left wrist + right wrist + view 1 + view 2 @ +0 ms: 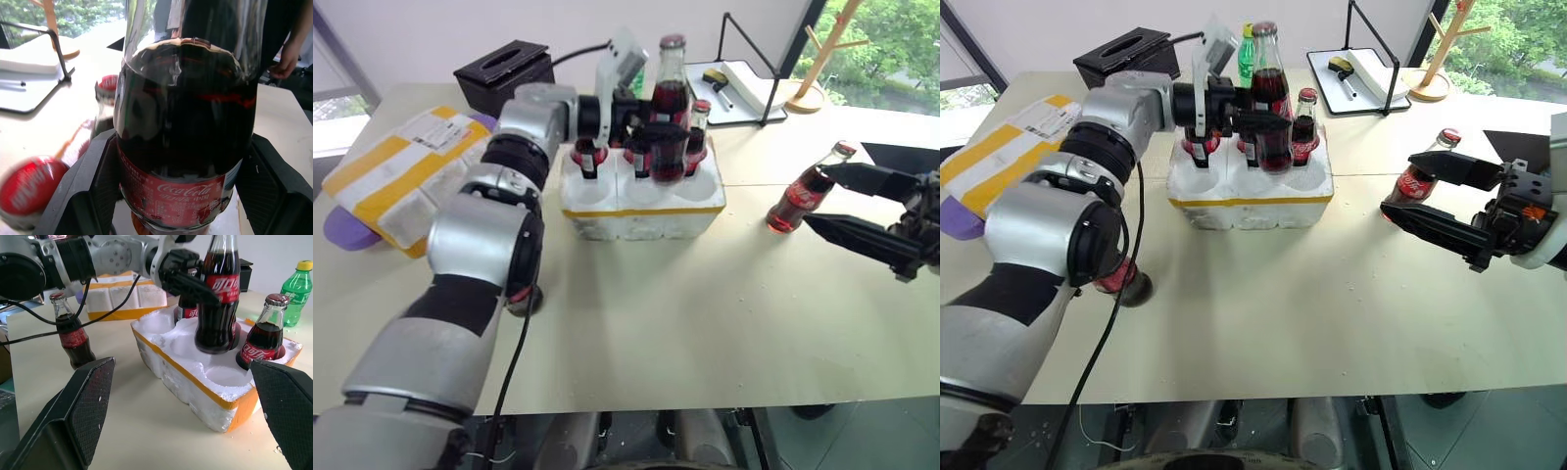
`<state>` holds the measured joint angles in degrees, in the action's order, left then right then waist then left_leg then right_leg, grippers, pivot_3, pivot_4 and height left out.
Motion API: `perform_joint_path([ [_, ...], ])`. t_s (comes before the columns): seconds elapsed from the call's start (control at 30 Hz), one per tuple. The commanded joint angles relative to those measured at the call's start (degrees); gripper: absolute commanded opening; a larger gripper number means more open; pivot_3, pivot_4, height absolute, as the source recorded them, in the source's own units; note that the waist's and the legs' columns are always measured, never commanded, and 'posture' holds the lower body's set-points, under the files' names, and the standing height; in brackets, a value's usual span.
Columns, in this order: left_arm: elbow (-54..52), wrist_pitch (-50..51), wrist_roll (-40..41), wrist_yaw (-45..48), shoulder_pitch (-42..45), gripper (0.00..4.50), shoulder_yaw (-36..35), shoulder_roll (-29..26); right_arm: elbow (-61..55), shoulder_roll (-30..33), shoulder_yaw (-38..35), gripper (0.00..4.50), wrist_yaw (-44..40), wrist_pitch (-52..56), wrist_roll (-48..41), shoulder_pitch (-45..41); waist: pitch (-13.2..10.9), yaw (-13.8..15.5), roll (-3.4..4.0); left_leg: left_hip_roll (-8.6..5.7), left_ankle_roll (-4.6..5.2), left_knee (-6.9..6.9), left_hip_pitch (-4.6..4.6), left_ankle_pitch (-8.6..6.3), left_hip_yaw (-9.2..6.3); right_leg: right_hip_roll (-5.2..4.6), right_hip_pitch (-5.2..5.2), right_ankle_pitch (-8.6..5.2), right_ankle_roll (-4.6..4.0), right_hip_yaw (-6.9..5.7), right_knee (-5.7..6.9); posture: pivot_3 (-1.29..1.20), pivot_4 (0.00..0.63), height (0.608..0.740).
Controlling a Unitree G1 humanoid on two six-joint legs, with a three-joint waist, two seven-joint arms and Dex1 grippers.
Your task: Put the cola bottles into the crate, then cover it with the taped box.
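Bottle poised over an empty well, with a tight fit to get wrong

Left hand (1268,122) is clamped around the body of a cola bottle (1270,98), its two black fingers pressed on either side of the glass, holding it upright just above the crate (1252,201). The bottle's base hangs over one of the front wells, not yet seated. Other bottles already stand in wells around it, one (1304,125) right beside the held one.

Main risk, as I judge it, is misalignment: if the base meets the foam rim rather than the hole, pushing down could tip the bottle, crumble the foam or shove the light crate across the surface (1263,313). The hand's fingers could also knock the neighbouring bottle as they come down or let go.

Right hand (1420,191) is spread wide, with another bottle (1415,181) standing on the surface beyond and below its fingers, not gripped; a careless lowering could topple it. One more bottle (73,338) stands near the left arm's elbow, where a swing of the arm could catch it. The taped box (396,171) lies well apart, at the robot's left.
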<state>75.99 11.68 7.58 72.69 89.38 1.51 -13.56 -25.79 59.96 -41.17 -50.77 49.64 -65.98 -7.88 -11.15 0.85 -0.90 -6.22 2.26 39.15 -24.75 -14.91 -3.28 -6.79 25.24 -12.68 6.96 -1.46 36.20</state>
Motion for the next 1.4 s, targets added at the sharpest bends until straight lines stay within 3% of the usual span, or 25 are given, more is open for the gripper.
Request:
perform_joint_path([
  [0.03, -3.31, -2.33, -0.52, 2.58, 1.56, 2.68, -1.04, -1.47, -1.55, 0.32, -1.52, 4.5, 0.09, -1.2, -0.41, -0.24, 0.0, 0.0, 0.0, 0.0, 0.0, 0.0, 0.0, 0.0, 0.0, 0.0, 0.0, 0.0, 0.0, 0.0, 0.0, 0.0, 0.15, 0.736],
  [0.37, -6.47, -3.07, -3.34, 8.36, -1.27, 2.68, -0.27, -4.62, -0.82, -0.59, 1.23, 4.5, 1.38, -2.58, 0.2, -1.59, 0.0, 0.0, 0.0, 0.0, -0.09, 0.0, 0.0, 0.05, 0.0, -0.01, 0.0, 0.0, 0.0, 0.0, 0.0, 0.0, 0.15, 0.736],
  [0.57, -8.58, -3.94, -4.75, 7.36, -6.22, 2.68, 0.58, -3.16, 0.07, -0.57, 2.18, 4.5, 1.4, -3.17, 0.35, -2.51, 0.04, -0.02, 0.06, 0.0, -0.1, 0.01, 0.0, 0.06, 0.0, -0.01, -0.02, 0.01, -0.01, 0.0, 0.0, 0.0, 0.15, 0.736],
  [0.83, -10.11, -3.95, -5.15, 5.53, -9.16, 2.68, 1.55, -1.56, 0.73, -0.63, 3.57, 4.5, 1.59, -3.88, 1.13, -3.33, 0.64, -0.02, 1.07, 0.0, 0.2, -0.01, 0.3, -0.12, 0.02, 0.0, -0.28, 0.01, -0.01, 0.01, -0.01, 0.0, 0.15, 0.736],
  [0.97, -9.83, -3.39, -5.2, 4.58, -8.75, 4.47, 1.44, -1.61, 0.77, -0.89, 3.73, 4.5, 1.93, -4.0, 1.43, -3.33, 0.66, -0.04, 1.1, 0.01, 0.23, -0.01, 0.38, -0.14, 0.01, 0.0, -0.37, 0.0, 0.0, 0.01, 0.0, 0.0, 0.15, 0.736],
  [1.4, -8.9, -3.47, -4.92, 4.38, -6.52, 4.47, 0.57, -3.41, 1.92, -1.28, 4.97, 4.5, 2.32, -4.7, 2.68, -4.57, 0.63, -0.03, 1.05, 0.0, 0.23, 0.02, 0.35, -0.13, 0.01, 0.01, -0.36, 0.01, 0.0, 0.0, 0.01, 0.0, 0.15, 0.736],
])
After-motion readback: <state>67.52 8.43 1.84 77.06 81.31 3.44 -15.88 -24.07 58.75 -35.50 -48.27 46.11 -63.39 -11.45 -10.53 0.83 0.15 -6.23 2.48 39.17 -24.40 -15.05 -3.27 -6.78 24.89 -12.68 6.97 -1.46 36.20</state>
